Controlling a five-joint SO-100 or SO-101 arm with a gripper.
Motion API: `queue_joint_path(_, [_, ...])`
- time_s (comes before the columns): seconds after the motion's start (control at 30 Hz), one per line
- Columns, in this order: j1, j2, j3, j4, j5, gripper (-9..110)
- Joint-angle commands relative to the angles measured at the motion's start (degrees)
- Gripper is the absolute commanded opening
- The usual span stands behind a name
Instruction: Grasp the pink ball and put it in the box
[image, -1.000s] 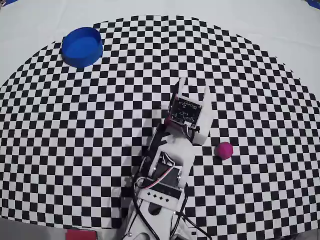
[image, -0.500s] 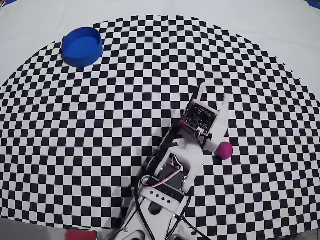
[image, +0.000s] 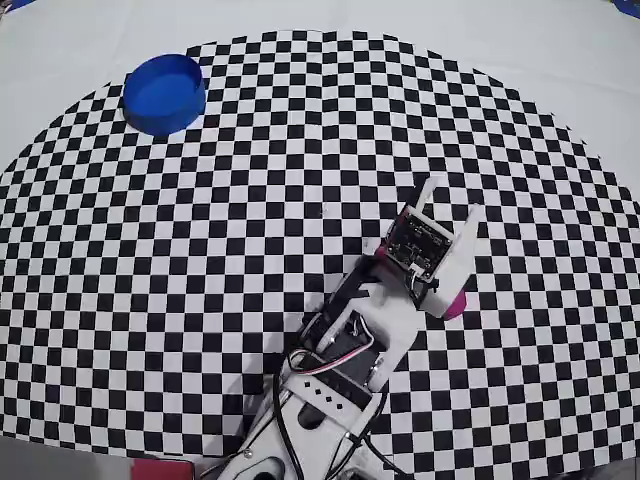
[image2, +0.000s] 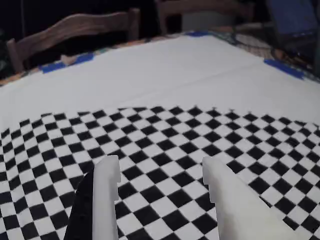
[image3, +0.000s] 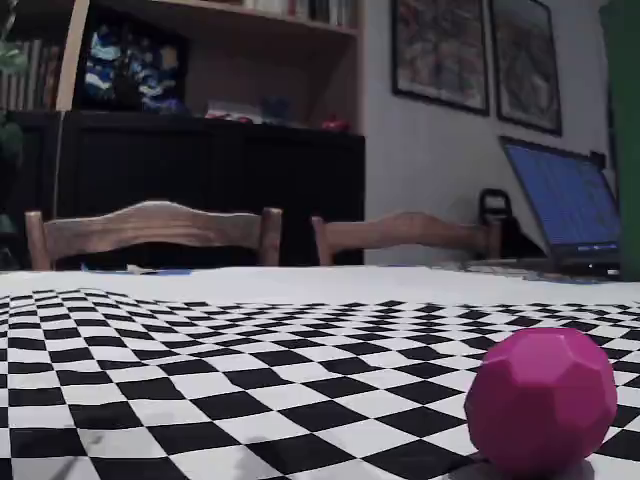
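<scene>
Checkered cloth (image: 200, 250), pink ball (image3: 540, 400), wooden chairs (image3: 150, 235)

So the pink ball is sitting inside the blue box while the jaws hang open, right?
Not quite. The overhead view shows the pink ball on the checkered mat beside the arm, far from the blue box, which is empty. The jaws are indeed open.

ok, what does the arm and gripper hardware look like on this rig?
White printed arm with black servo blocks showing between the links. Thin red, white and black wires loop near the base. A dark circuit board, apparently the wrist camera module, sits behind the gripper. Two plain white fingers, blunt-tipped; a black part runs beside the left one in the wrist view.
</scene>
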Motion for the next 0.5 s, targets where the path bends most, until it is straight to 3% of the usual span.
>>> queue_joint_path(0.0, [1.8, -0.9, 0.4, -1.1, -0.6, 18])
queue_joint_path(0.47, [6.4, -1.3, 0.4, -0.8, -0.6, 18])
